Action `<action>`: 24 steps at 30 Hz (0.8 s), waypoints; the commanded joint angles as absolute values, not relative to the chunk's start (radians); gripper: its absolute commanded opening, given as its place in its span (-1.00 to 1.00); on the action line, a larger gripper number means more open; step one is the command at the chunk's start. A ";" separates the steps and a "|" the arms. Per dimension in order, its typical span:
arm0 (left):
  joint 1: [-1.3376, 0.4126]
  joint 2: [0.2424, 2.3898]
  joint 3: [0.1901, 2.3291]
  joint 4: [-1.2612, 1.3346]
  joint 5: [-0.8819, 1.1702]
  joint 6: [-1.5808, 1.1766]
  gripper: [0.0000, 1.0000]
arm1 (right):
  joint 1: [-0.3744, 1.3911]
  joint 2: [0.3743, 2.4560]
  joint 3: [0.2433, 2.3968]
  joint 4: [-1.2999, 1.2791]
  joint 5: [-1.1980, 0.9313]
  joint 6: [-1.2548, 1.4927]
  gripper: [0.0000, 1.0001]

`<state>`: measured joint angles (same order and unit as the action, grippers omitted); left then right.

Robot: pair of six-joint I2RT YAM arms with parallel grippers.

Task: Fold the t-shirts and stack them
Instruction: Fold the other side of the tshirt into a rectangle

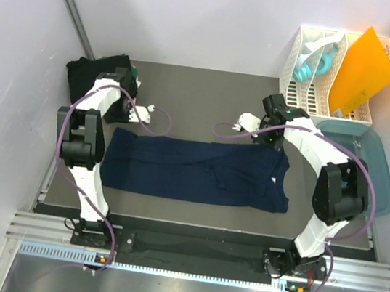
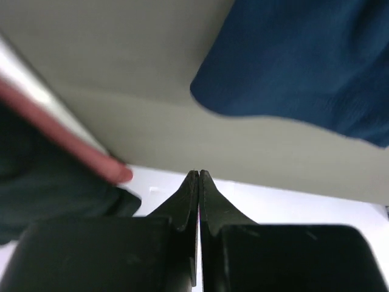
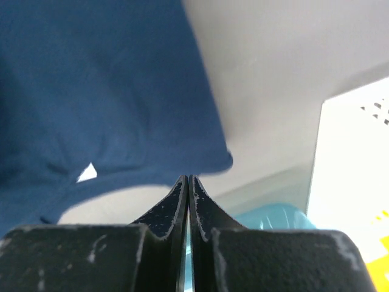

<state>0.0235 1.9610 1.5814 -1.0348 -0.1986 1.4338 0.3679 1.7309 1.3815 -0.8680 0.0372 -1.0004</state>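
At the far-left corner of the table (image 1: 189,86) lies a bunched pile of dark t-shirts (image 1: 96,72), black with a hint of dark green, rumpled and unfolded. Just to its right the left gripper (image 1: 145,113) hangs above bare tabletop beyond the far edge of the navy t-shirt (image 1: 199,170). In the left wrist view its fingers (image 2: 182,201) are pressed together with nothing between them, and the shirt's rounded corner shows up and to the right, apart from them. The navy shirt lies flat across the middle of the table as a long band running left to right. Its left end is square and smooth, soft creases and an overlapping flap sit right of centre, and the neck end is at the right, with a small white label (image 1: 274,181). The right gripper (image 1: 240,126) hangs near that end's far edge, likewise clamped on nothing, with the label visible in its wrist view. Farther right sit a teal tub (image 1: 369,157) and, behind it, a white slotted rack (image 1: 313,90) holding an orange sheet (image 1: 364,68).
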 commanded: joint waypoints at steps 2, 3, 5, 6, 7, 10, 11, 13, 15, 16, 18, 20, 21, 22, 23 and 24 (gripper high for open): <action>0.014 2.008 1.681 -1.107 -0.123 1.402 -1.00 | 0.347 1.827 1.491 -0.856 -0.046 -0.936 -0.94; 0.012 2.013 1.704 -1.118 -0.120 1.401 -1.00 | 0.342 1.848 1.502 -0.870 -0.054 -0.936 -0.84; 0.011 2.014 1.713 -1.127 -0.110 1.402 -1.00 | 0.331 1.862 1.517 -0.873 -0.060 -0.939 -0.33; 0.011 2.011 1.715 -1.127 -0.107 1.404 -1.00 | 0.325 1.870 1.520 -0.871 -0.060 -0.949 -0.22; 0.009 2.008 1.715 -1.127 -0.107 1.405 -0.96 | 0.316 1.876 1.519 -0.865 -0.057 -0.953 -0.14; 0.008 2.006 1.715 -1.137 -0.100 1.417 -0.64 | 0.296 1.905 1.537 -0.867 -0.051 -0.956 -0.04; 0.006 2.008 1.715 -1.143 -0.100 1.423 -0.59 | 0.292 1.914 1.548 -0.870 -0.048 -0.959 -0.03; 0.006 2.011 1.718 -1.158 -0.094 1.430 -0.46 | 0.278 1.934 1.555 -0.868 -0.045 -0.968 -0.02; 0.006 2.014 1.721 -1.169 -0.087 1.439 -0.42 | 0.268 1.953 1.569 -0.870 -0.041 -0.974 -0.02; 0.005 2.020 1.723 -1.173 -0.089 1.442 -0.42 | 0.261 1.960 1.575 -0.871 -0.040 -0.976 -0.01; 0.005 2.029 1.721 -1.186 -0.091 1.445 -0.42 | 0.256 1.977 1.591 -0.877 -0.037 -0.985 -0.02; 0.005 2.042 1.726 -1.199 -0.083 1.451 -0.42 | 0.253 1.986 1.591 -0.876 -0.029 -0.994 -0.01; 0.003 2.048 1.733 -1.207 -0.080 1.451 -0.42 | 0.250 1.996 1.592 -0.874 -0.028 -0.999 -0.01; 0.005 2.060 1.736 -1.213 -0.074 1.450 -0.43 | 0.249 1.999 1.595 -0.874 -0.023 -1.002 -0.01; 0.005 2.068 1.744 -1.226 -0.066 1.453 -0.42 | 0.249 2.002 1.594 -0.874 -0.021 -1.005 -0.01; 0.005 2.075 1.761 -1.251 -0.061 1.451 -0.43 | 0.249 2.006 1.595 -0.876 -0.020 -1.012 -0.01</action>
<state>0.0067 2.0399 1.7031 -1.1606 -0.1104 1.4261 0.2569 1.9915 1.5478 -0.8680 -0.0204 -0.9810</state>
